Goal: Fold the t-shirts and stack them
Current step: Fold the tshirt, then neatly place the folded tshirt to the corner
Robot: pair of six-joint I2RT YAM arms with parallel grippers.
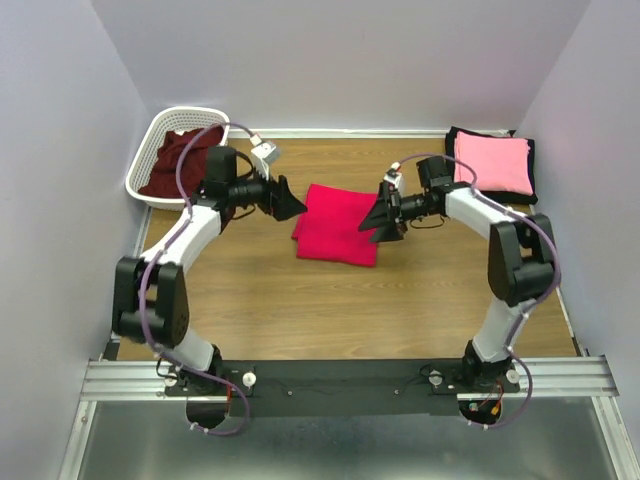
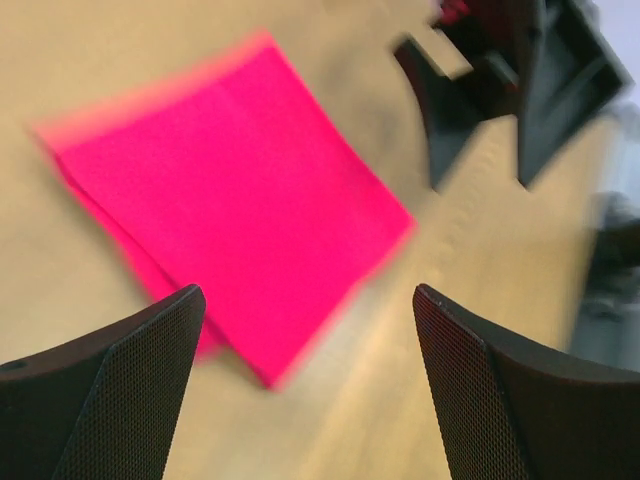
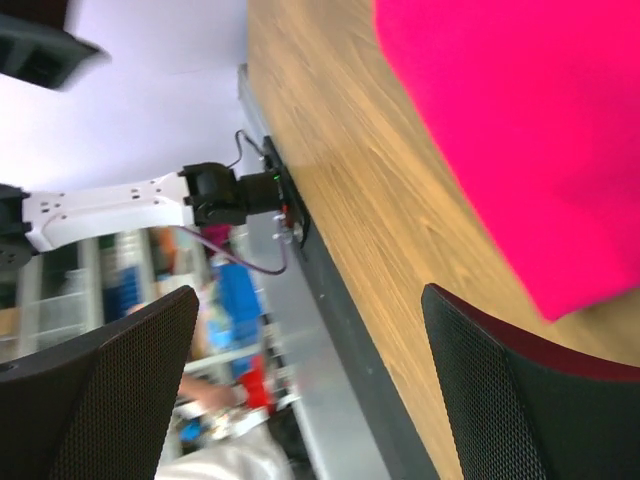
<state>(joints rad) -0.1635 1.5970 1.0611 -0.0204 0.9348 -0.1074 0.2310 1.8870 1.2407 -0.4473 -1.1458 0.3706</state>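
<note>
A folded crimson-red t-shirt (image 1: 338,224) lies flat in the middle of the wooden table, and it shows too in the left wrist view (image 2: 235,190) and the right wrist view (image 3: 530,130). My left gripper (image 1: 290,203) hovers at its left edge, open and empty (image 2: 305,300). At the shirt's right edge my right gripper (image 1: 378,222) also stands open with nothing between its fingers (image 3: 310,300). A folded light pink t-shirt (image 1: 492,162) lies on a black t-shirt (image 1: 528,178) at the back right. A dark maroon t-shirt (image 1: 180,160) sits crumpled in the basket.
The white lattice basket (image 1: 150,150) stands at the back left corner. Pale grey walls close in the table on three sides. A metal rail (image 1: 340,378) with both arm bases runs along the near edge.
</note>
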